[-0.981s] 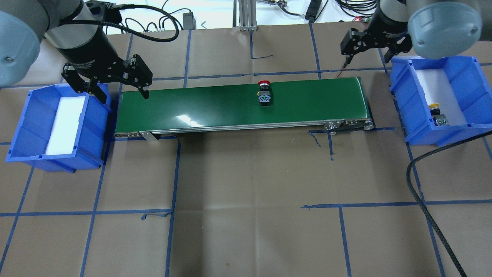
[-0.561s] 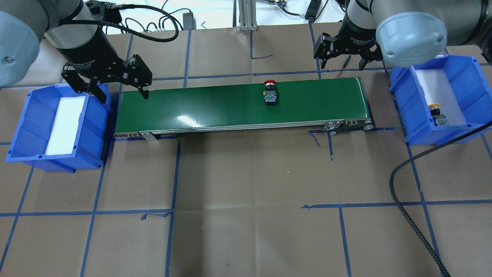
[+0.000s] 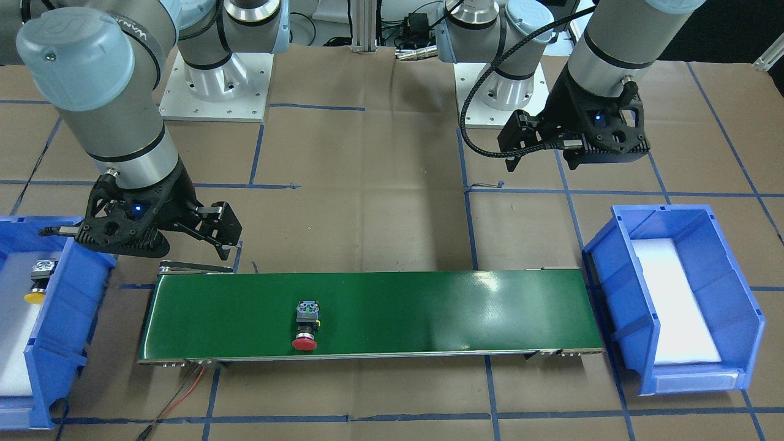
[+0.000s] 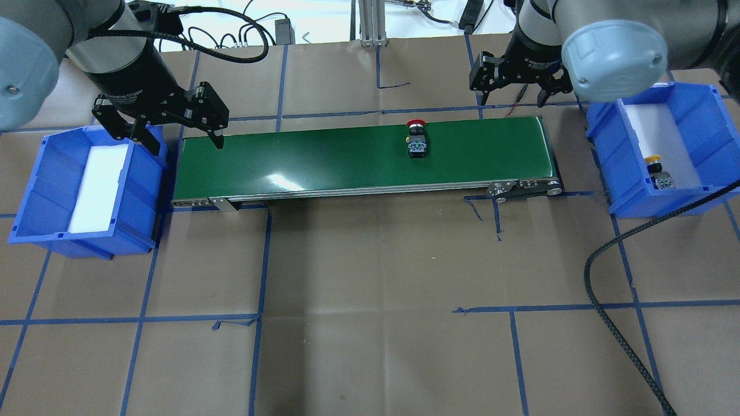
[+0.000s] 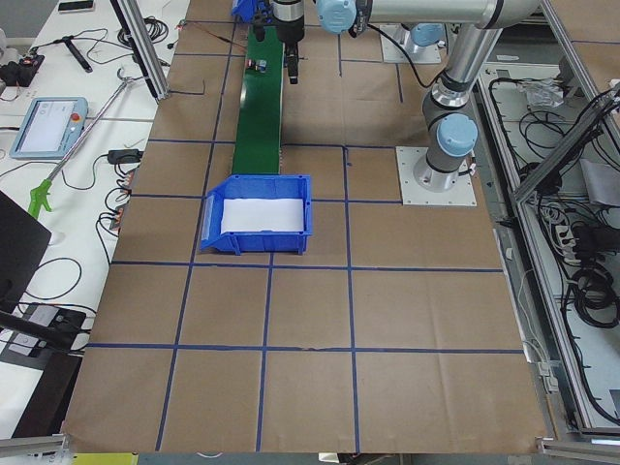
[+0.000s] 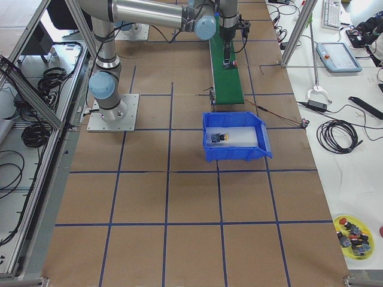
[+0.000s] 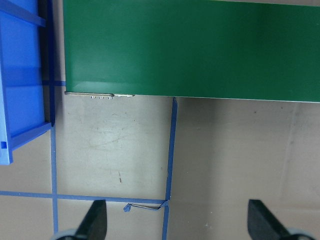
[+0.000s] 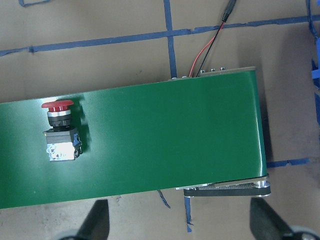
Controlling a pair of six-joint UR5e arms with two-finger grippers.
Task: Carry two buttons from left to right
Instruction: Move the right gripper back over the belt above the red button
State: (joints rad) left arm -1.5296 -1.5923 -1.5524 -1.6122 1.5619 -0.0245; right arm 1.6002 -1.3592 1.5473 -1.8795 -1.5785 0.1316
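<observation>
The red button (image 4: 416, 140) lies on its side on the green conveyor belt (image 4: 324, 159), right of the middle; it also shows in the front view as the red button (image 3: 305, 327) and in the right wrist view as the red button (image 8: 60, 135). The yellow button (image 4: 656, 170) lies in the right blue bin (image 4: 708, 112). My right gripper (image 4: 511, 97) hangs open and empty over the belt near its right end, apart from the red button. Open and empty too, my left gripper (image 4: 185, 137) stands in front of the belt's left end beside the left blue bin (image 4: 40, 193).
A black cable (image 4: 613, 323) loops over the table at the front right. A red-and-black wire (image 8: 210, 45) runs from the belt's right end. An aluminium post (image 4: 370, 23) stands at the back. Brown paper with blue tape lines covers the table.
The red button has ridden rightward along the belt. My right gripper has swung left from beside the right bin to over the belt's right end. The left arm has stayed put.
</observation>
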